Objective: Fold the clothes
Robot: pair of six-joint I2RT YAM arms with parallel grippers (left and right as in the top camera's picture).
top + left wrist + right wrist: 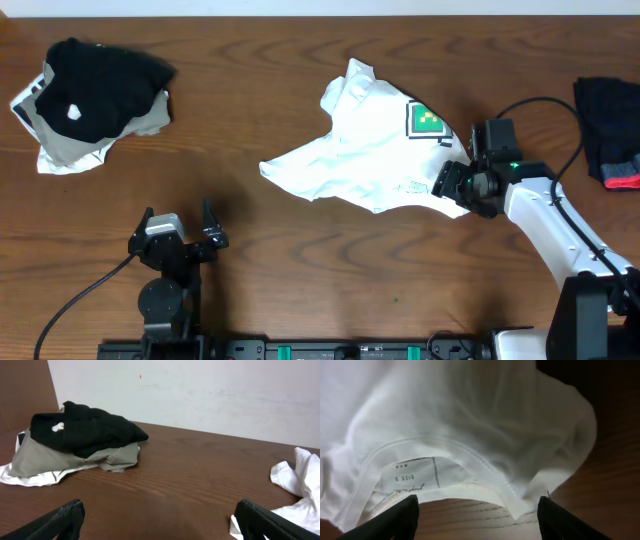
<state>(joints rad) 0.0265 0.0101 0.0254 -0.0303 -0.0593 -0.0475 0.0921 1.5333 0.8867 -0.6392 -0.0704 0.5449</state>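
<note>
Overhead, the left gripper (180, 222) sits nearest the front edge of the table (300, 260), its fingers spread wide with nothing between them. Further back, the right gripper (445, 188) meets the crumpled white T-shirt (360, 150), which lies right of centre. Its fingers (390, 519) stand apart either side of the collar (470, 460), perhaps touching cloth. At far left lies a black garment pile (95, 85).

Soft white cotton T-shirt (365, 150), smooth wood-grain table (300, 60)
</note>
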